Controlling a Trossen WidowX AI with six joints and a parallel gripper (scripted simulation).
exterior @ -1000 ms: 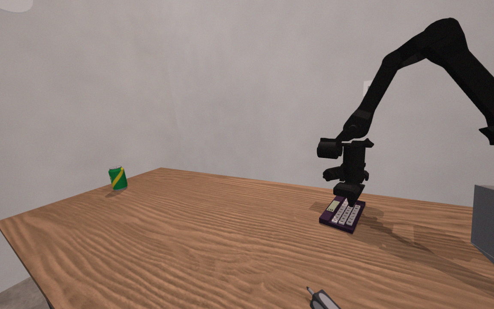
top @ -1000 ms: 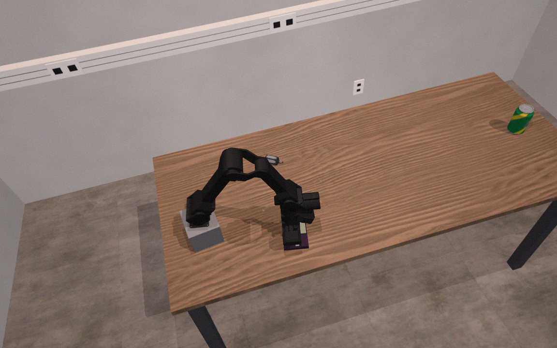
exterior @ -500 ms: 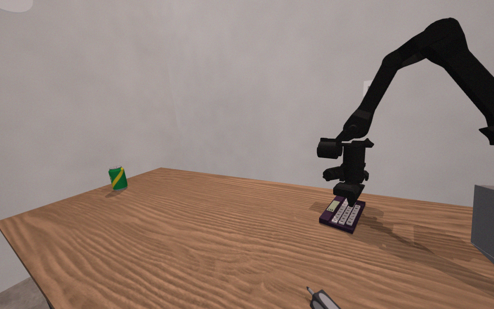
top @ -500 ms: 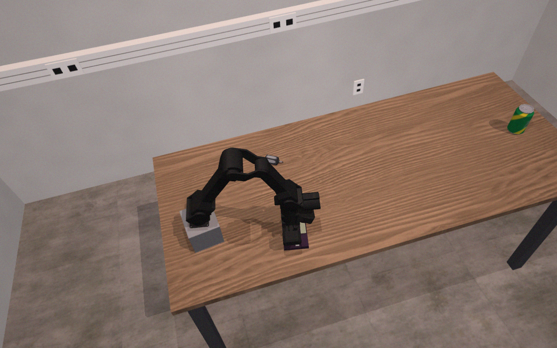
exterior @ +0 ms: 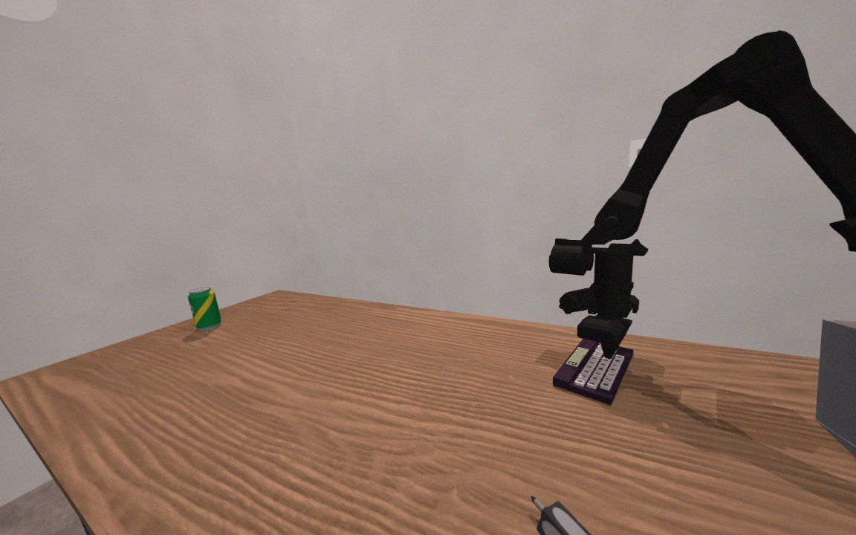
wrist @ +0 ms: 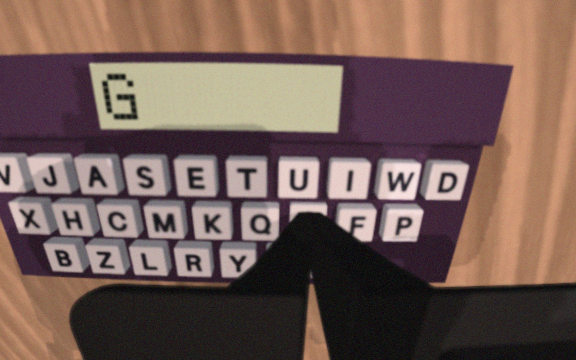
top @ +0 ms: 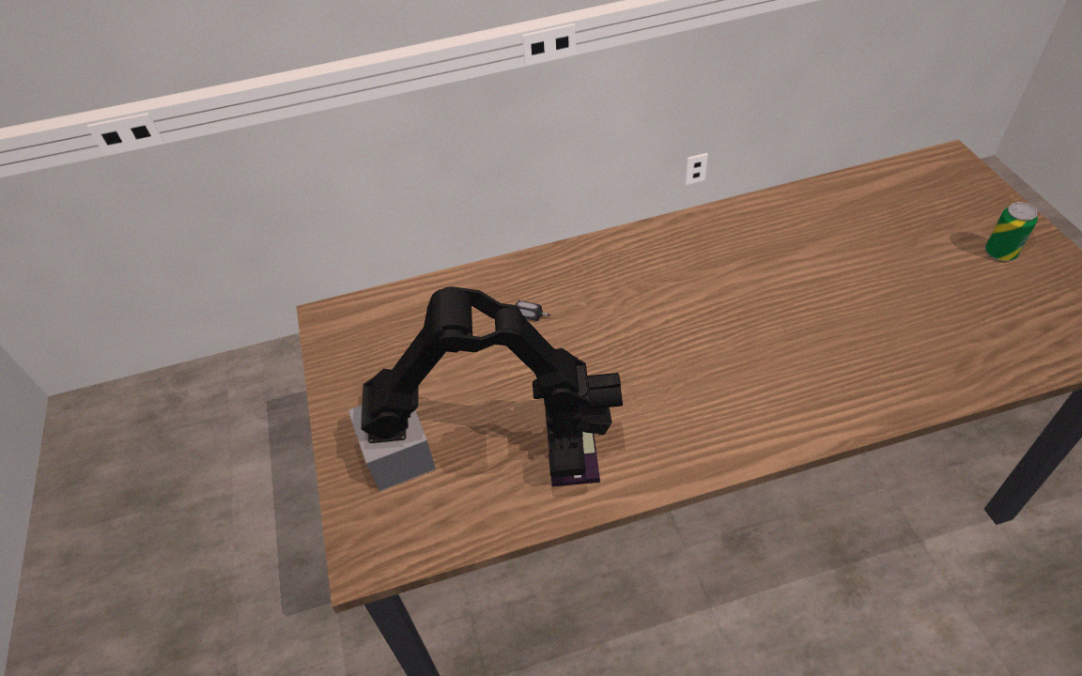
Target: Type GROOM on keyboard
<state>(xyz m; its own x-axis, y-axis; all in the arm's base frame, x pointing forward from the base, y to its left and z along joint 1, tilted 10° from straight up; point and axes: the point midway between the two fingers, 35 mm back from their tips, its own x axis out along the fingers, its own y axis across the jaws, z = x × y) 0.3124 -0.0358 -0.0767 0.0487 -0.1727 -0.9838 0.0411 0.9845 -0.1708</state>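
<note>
Display: the pale green display strip on the purple keyboard is showing one letter, G, at its left end, so I judge one of five letters is done.
R key: the white R key is sitting in the bottom row, fourth from the left, between L and Y; this is the next target.
Gripper: the black parallel-jaw gripper is pointing down with its fingers pressed together and holding nothing; the joined tip is covering the key between Q and F in the middle row.
Keyboard place: the keyboard is lying flat on the brown wooden table, near the front edge, directly under the gripper.
Relation: the R key is lying left of the tip and one row nearer to the wrist camera.
Advice: lift the tip free of the keys first, shift it to the left, centre it on R so L and Y are not touched, then press straight down.
Far right: the green can with a yellow stripe is standing well apart.
</note>
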